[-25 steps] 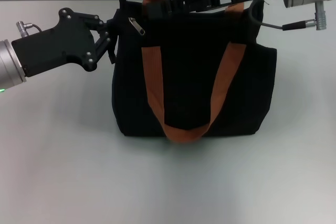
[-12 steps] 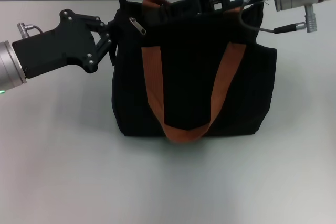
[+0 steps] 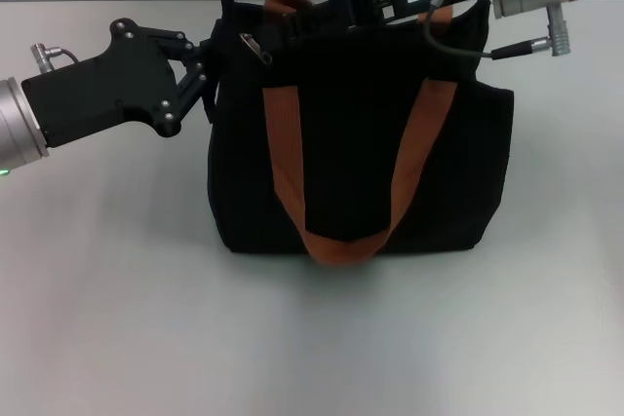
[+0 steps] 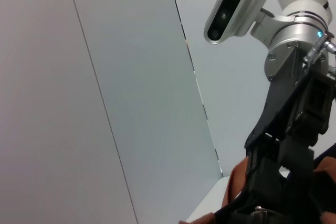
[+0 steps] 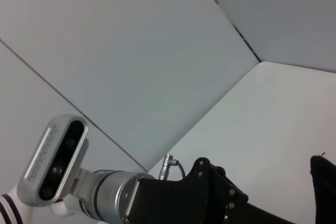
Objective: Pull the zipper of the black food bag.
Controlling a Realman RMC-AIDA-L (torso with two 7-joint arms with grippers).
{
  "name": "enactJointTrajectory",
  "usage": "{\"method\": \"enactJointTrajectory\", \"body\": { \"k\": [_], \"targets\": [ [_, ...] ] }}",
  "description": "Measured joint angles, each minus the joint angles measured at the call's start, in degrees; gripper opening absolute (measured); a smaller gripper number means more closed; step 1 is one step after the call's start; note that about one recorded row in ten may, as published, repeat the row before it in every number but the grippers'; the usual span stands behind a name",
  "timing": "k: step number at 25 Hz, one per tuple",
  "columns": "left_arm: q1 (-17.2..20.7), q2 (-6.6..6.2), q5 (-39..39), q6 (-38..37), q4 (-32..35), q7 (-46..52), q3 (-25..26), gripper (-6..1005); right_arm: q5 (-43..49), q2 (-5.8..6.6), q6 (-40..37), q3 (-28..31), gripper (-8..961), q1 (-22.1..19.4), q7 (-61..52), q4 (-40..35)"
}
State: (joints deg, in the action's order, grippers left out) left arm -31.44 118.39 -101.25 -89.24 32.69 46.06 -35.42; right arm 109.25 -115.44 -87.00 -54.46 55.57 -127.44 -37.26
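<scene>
pale table (image 3: 117, 289): black food bag (image 3: 361, 163); left claw (image 3: 207, 70) pinches corner; right claw (image 3: 283, 18), label maybe "103-4", near zipper (image 3: 255, 48), grip unclear.

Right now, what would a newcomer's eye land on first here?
The black food bag stands mid-table, rust-orange strap handles looping down its front. The left hand sits at its top left corner beside the silver zipper, while the right hand reaches across the bag's top edge.

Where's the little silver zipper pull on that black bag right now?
In the head view, the zipper sits at the black food bag's top left corner, between the left gripper and the right gripper.
</scene>
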Motion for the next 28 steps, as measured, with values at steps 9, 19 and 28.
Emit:
{"method": "enactJointTrajectory", "body": {
  "k": [9, 19, 28],
  "targets": [
    [0.0, 0.02, 0.0, 0.0, 0.0, -0.1, 0.0, 30, 0.0, -0.47, 1.6, -1.4, 395, 0.4, 0.0, -0.1],
    [-0.1, 0.09, 0.1, 0.0, 0.0, -0.1, 0.0, 30, 0.0, -0.65, 2.2, -2.3, 394, 0.9, 0.0, 0.0],
    [-0.1, 0.09, 0.4, 0.0, 0.0, -0.1, -0.1, 30, 0.1, -0.88, 2.2, -2.8, 394, 1.2, 0.0, 0.1]
  ]
}}
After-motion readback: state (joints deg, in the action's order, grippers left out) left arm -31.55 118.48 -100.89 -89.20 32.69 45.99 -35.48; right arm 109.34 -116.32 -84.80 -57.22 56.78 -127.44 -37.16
